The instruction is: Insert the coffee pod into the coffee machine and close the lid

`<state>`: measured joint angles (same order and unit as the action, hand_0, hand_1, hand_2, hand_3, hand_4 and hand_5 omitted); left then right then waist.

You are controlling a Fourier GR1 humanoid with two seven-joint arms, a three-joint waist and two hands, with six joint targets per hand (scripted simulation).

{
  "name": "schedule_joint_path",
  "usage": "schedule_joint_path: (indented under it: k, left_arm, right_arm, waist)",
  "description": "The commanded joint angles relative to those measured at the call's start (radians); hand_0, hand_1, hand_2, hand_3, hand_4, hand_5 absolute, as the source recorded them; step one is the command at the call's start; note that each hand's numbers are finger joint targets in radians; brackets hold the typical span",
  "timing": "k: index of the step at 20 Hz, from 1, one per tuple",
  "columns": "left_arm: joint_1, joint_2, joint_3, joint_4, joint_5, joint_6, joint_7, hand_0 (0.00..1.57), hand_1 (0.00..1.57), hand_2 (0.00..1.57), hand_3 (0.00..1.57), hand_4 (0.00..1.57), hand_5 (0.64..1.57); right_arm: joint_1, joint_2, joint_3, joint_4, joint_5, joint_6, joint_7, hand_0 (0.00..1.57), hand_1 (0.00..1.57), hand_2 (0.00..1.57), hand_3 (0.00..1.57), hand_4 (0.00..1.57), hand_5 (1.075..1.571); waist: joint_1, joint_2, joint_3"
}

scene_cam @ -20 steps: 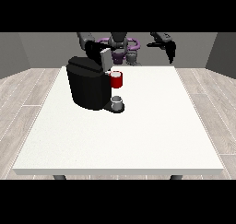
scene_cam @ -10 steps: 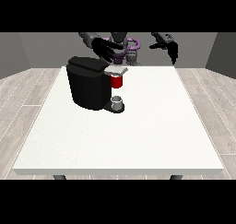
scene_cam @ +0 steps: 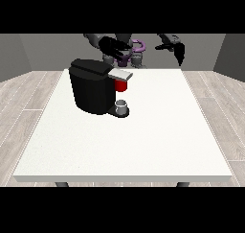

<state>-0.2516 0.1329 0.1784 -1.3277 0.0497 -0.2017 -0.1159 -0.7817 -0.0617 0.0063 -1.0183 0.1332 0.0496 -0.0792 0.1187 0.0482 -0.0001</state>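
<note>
Since the earlier frames the robot hand at the view's left (scene_cam: 113,47) has shifted toward the view's right. It now hangs above the far edge of the bench (scene_cam: 148,141), just behind the top of the coffee machine (scene_cam: 92,87) and apart from it. Whether this robot hand is released or clenched cannot be told at this distance, and nothing shows in it. The robot hand at the view's right (scene_cam: 173,47) has hardly changed place. It is raised over the far edge, well apart from the machine. Its state cannot be told either, and it carries nothing visible.

The machine has not moved. It is a black, rounded block in the far left part of the bench, its front turned toward the right edge. Its lid (scene_cam: 120,74), a light grey flap, juts out roughly level from the top toward that edge. Just beneath the lid is a red thing at the machine (scene_cam: 121,85).

On the machine's low base, directly below the red thing, stands a grey thing (scene_cam: 122,106), as it did before. It is possibly a mug, though this cannot be settled here. It is a short, squat cylinder of pale grey, upright with its axis vertical and its open, hollow top turned upward. It touches the base only.
</note>
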Motion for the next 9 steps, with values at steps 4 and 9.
schedule_joint_path:
  k: [4, 9]
  left_arm:
    - [0.042, -0.04, -0.021, -0.009, -0.018, 0.046, -0.005, 0.0, 0.0, 0.0, 0.0, 0.17, 1.571]
    - [0.113, -0.059, -0.018, 0.02, -0.036, 0.072, -0.065, 0.0, 0.0, 0.0, 0.0, 0.19, 1.571]
  right_arm:
    - [0.162, 0.06, 0.083, -0.08, -0.092, 0.044, -0.097, 0.0, 0.0, 0.0, 0.0, 0.28, 1.571]
    - [0.351, 0.056, 0.092, -0.152, -0.188, 0.053, -0.087, 0.0, 0.0, 0.0, 0.0, 0.16, 1.571]
  waist:
    - [-0.043, -0.092, 0.0002]
    - [-0.136, -0.166, 0.0003]
